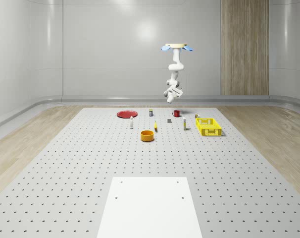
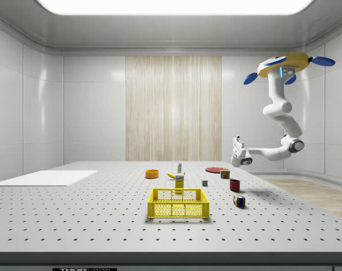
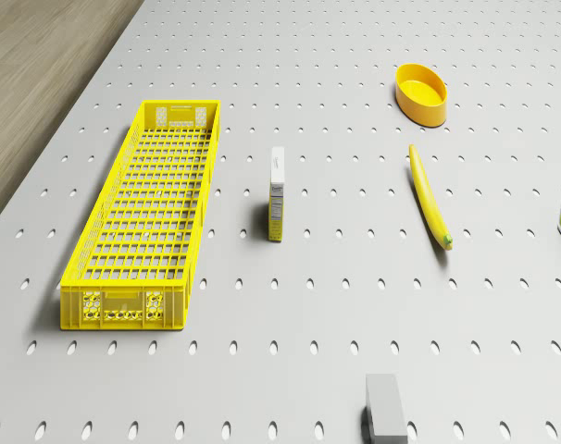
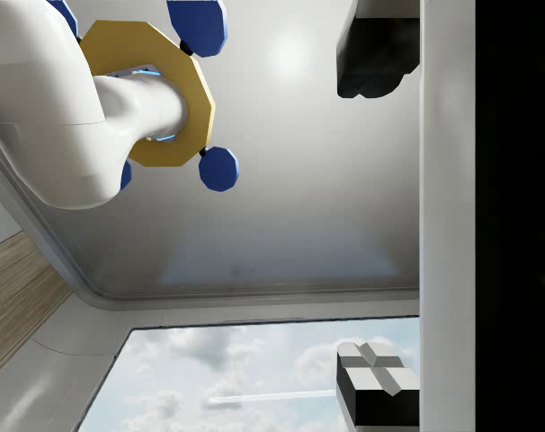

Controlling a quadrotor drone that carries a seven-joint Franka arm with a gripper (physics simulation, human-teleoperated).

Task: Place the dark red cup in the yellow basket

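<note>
Dark red cup (image 1: 176, 113) stands on perforated grey table (image 1: 90, 163), white-walled room.

We count one yellow slatted plastic basket (image 1: 208, 127), one dark red cup (image 1: 176, 113), one flat red plate (image 1: 126, 114) and one round orange bowl (image 1: 147, 135). Add one yellow banana (image 3: 430, 196), one small grey block (image 3: 386, 407) and one multicoloured puzzle cube (image 2: 239, 200). One white-and-yellow upright carton (image 3: 277, 193) stands out, plus one white bottle (image 1: 131, 123).
</note>
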